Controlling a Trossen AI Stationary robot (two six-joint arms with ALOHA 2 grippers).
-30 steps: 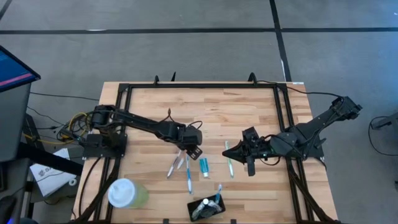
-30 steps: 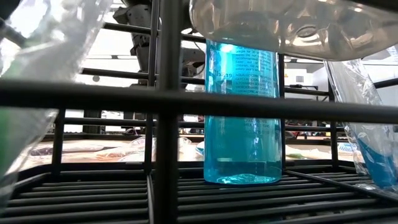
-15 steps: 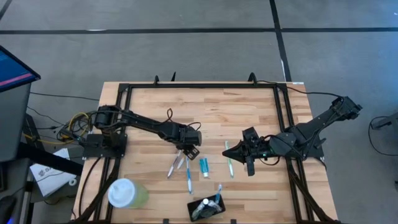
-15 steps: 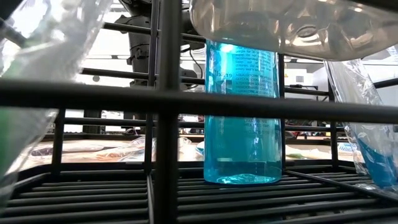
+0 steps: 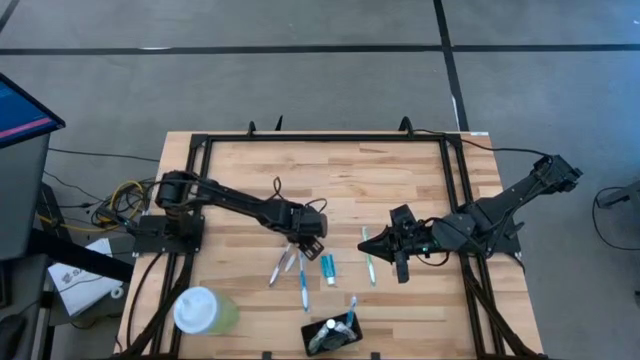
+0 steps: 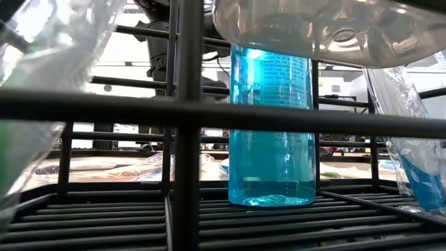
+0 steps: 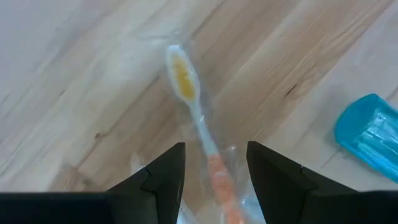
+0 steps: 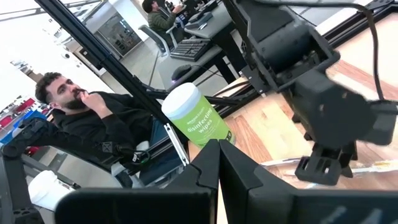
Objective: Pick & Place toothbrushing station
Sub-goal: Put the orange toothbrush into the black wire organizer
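Left gripper [image 7: 214,177] open, straddling orange-handled toothbrush [image 7: 198,124] on table [image 5: 380,180], nothing gripped; right gripper [image 5: 401,270] closed, empty.

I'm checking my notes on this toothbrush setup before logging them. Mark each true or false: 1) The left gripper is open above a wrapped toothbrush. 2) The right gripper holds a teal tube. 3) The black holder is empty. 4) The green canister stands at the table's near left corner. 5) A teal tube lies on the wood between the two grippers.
1) True: the left gripper is open, its fingers either side of the wrapped toothbrush.
2) False: the right gripper is shut and holds nothing.
3) False: the black holder already has items in it.
4) True: the green canister stands there.
5) True: the teal tube lies there.
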